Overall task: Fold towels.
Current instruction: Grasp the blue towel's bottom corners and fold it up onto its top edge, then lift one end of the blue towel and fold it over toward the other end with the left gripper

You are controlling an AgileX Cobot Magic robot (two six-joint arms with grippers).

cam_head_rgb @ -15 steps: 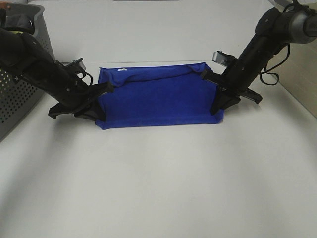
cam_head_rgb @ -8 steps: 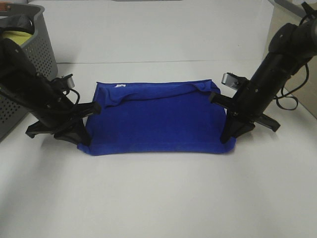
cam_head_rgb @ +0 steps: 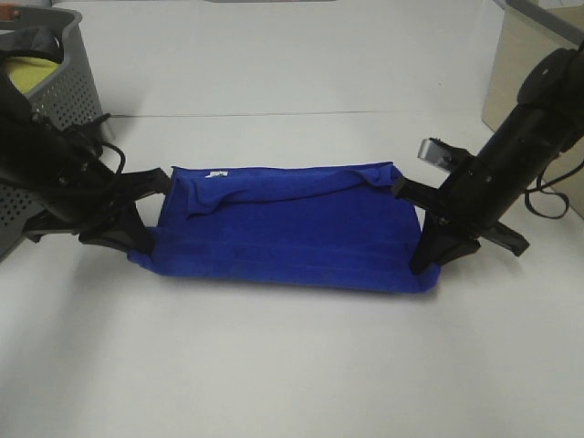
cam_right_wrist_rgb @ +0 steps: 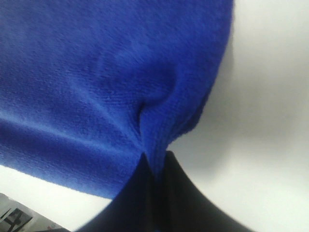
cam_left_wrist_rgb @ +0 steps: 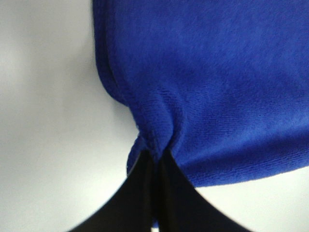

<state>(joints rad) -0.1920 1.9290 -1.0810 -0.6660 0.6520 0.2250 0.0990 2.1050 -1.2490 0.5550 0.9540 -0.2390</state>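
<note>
Exterior high view: you've got the royal-blue towel lying across the middle of the white tabletop. It looks doubled over, long side running left to right, far edge bunched into a loose roll, small white tag near its far-left corner. Your left tool is at the towel's near-left corner, right tool at the near-right corner. Left wrist view: left tool's jaws are pressed together on the stitched hem, cloth puckered at the pinch. Right wrist view: same, jaws clamped tight on the towel's edge, fabric creased just above them. Grey perforated basket sits far left, beyond the left arm, with a yellow-green cloth inside.
</note>
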